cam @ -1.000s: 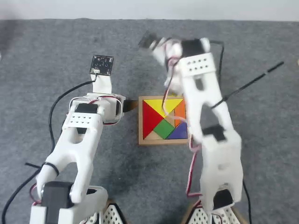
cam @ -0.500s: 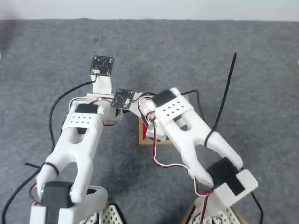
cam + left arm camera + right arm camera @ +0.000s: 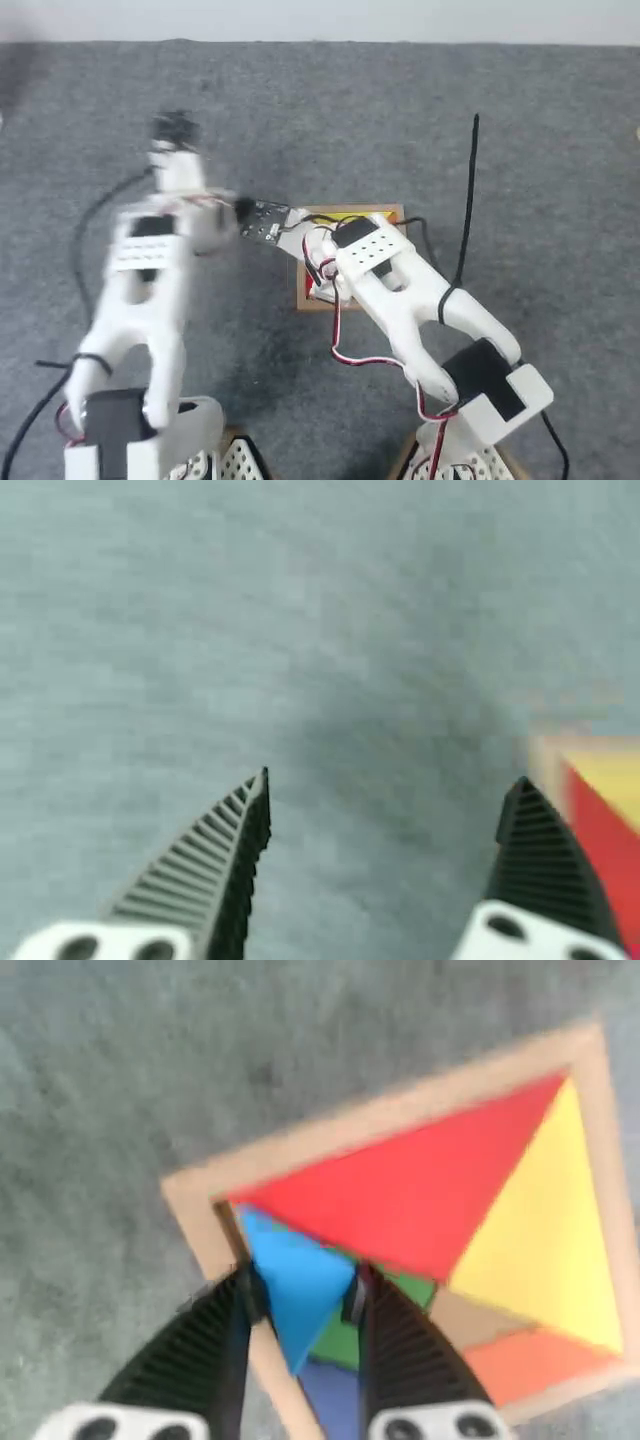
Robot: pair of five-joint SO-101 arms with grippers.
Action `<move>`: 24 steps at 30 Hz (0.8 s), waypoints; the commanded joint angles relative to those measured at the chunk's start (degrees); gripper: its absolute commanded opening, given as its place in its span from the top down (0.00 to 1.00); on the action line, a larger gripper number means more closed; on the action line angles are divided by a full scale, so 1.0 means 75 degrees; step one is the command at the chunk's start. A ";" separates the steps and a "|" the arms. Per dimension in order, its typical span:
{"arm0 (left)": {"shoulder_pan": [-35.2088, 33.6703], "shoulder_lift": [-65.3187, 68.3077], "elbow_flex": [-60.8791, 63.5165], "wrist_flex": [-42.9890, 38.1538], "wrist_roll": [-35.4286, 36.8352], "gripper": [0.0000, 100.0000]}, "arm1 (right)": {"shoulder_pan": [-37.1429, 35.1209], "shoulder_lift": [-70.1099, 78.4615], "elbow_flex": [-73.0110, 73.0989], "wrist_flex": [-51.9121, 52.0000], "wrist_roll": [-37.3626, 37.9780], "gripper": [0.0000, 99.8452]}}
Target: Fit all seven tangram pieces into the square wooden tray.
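The square wooden tray (image 3: 196,1204) holds a red triangle (image 3: 420,1195), a yellow triangle (image 3: 545,1225), an orange piece (image 3: 530,1355), a green piece (image 3: 338,1345) and a purple piece (image 3: 330,1400). My right gripper (image 3: 300,1285) is shut on a blue triangle (image 3: 290,1258), held low over the tray's corner next to the red triangle. In the high view my right arm (image 3: 385,275) bends over the tray (image 3: 303,297) and hides most of it. My left gripper (image 3: 390,780) is open over bare carpet, with the tray's corner (image 3: 548,755) just beside one fingertip.
Grey carpet (image 3: 330,110) surrounds the tray on all sides. My left arm (image 3: 150,260) stands to the tray's left. A black cable (image 3: 468,190) rises to the right of the tray. Both arm bases sit at the near edge.
My right arm swung from behind the tray down over its near left part. My left arm then shifted left, away from the tray's side.
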 commanded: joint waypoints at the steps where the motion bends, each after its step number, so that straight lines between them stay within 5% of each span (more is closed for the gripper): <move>1: -0.1676 -0.0047 -0.1248 0.0809 0.0270 0.65 | -0.0064 -0.0334 -0.0023 -0.0111 -0.0164 0.99; 5: -0.2086 -0.0035 -0.1178 0.1278 -0.0551 0.65 | -0.0064 -0.0322 -0.0023 -0.0170 -0.0152 0.99; 24: -0.2145 0.0012 -0.0979 0.1442 -0.0551 0.65 | -0.0240 -0.0287 0.0481 -0.0334 0.0387 0.99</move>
